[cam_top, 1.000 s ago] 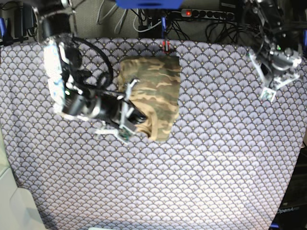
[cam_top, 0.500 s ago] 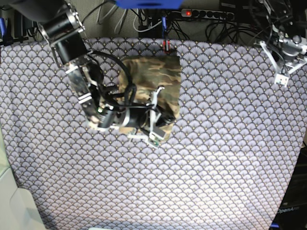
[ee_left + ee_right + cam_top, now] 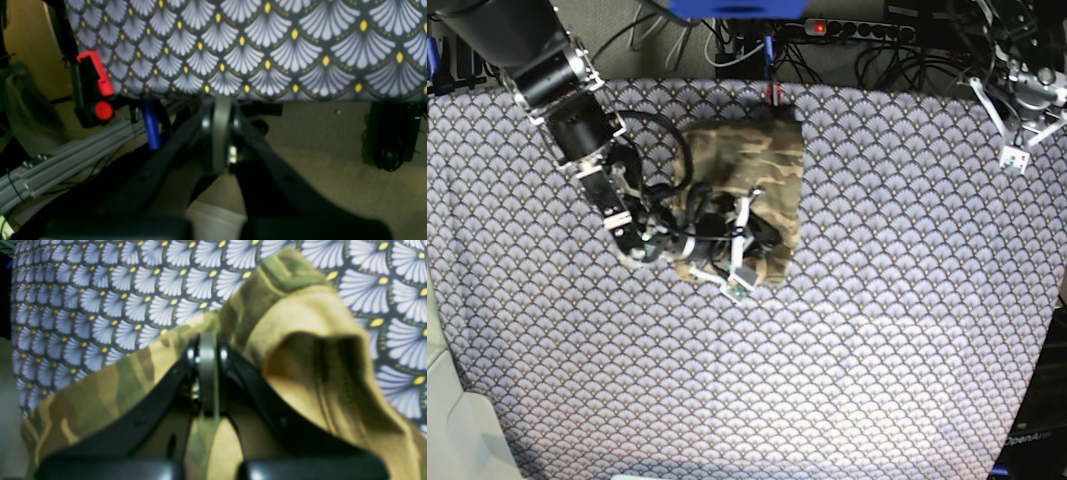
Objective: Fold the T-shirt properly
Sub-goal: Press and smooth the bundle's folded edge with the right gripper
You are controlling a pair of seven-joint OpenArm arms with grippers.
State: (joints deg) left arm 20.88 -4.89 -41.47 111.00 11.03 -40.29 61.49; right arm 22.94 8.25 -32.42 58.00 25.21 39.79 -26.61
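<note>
The camouflage T-shirt lies as a folded bundle on the patterned table cloth, toward the far middle. My right gripper lies over the bundle's near part, its arm reaching in from the left. In the right wrist view this right gripper is shut, nothing between its fingers, with a raised fold bulging to the right. My left gripper hangs at the far right corner, away from the shirt. From the left wrist view, the left gripper is shut on nothing, above the cloth's edge.
A red-and-black clamp grips the table edge, with a blue part and an aluminium rail below it. A power strip and cables run behind the far edge. A small red clamp sits just behind the shirt.
My right arm has swung rightward from the shirt's left edge onto the bundle. The left arm has pulled back up toward the far right corner.
</note>
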